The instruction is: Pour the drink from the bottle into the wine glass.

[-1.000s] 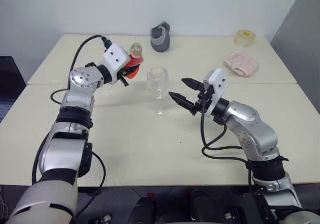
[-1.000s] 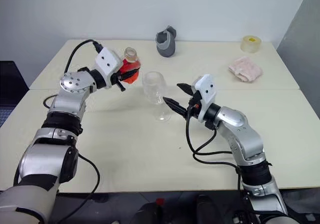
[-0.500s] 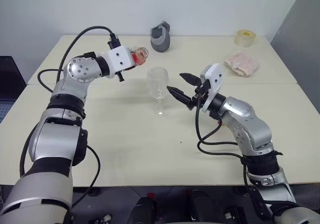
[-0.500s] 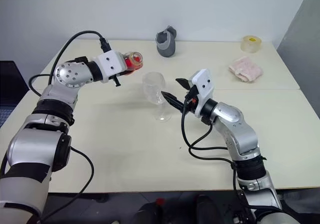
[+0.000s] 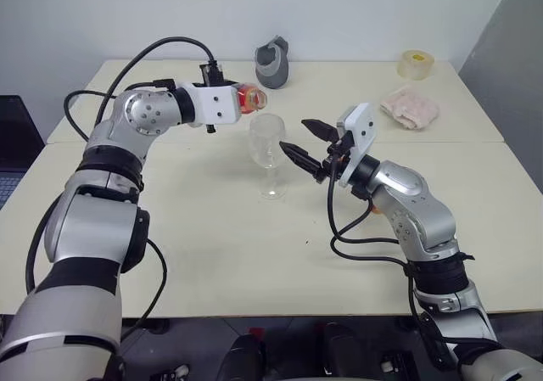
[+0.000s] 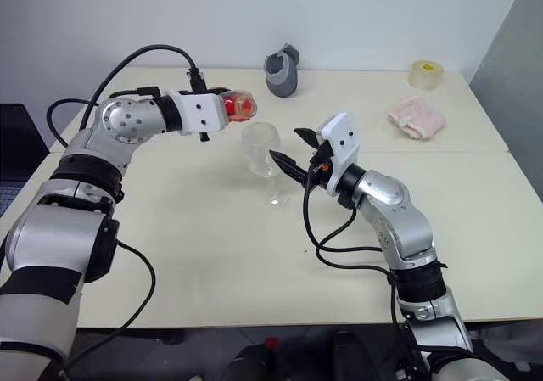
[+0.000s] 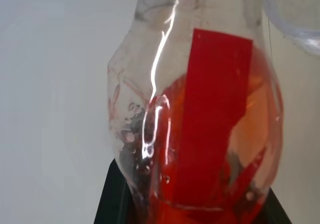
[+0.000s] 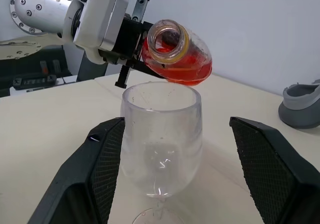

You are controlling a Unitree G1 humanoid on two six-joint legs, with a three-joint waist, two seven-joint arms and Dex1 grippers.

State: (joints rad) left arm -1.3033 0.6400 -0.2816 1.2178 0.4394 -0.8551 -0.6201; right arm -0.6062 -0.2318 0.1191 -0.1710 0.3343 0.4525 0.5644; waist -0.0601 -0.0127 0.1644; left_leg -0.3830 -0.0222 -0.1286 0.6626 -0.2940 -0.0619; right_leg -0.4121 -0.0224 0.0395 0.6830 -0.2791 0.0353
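Note:
My left gripper (image 5: 231,103) is shut on the base of the bottle (image 5: 249,98), a small clear plastic one with a red label. It lies tipped almost level, and its open mouth (image 8: 168,38) hangs just behind and above the rim of the wine glass (image 5: 269,148). The red-orange drink (image 8: 181,70) pools in the bottle's lower belly, short of the mouth. The wine glass stands upright mid-table and I see no liquid in it. My right gripper (image 5: 296,137) is open, both fingers to the right of the bowl and pointing toward it; I cannot tell whether either touches it.
A grey jug-like object (image 5: 272,62) stands at the back of the table (image 5: 212,254). At the back right are a tape roll (image 5: 416,64) and a pink cloth (image 5: 409,107). A dark object (image 5: 13,139) sits off the left edge.
My left wrist has rolled, tipping the bottle from upright to almost level and swinging its mouth right toward the glass rim. The right gripper has moved a little and the glass has stayed put.

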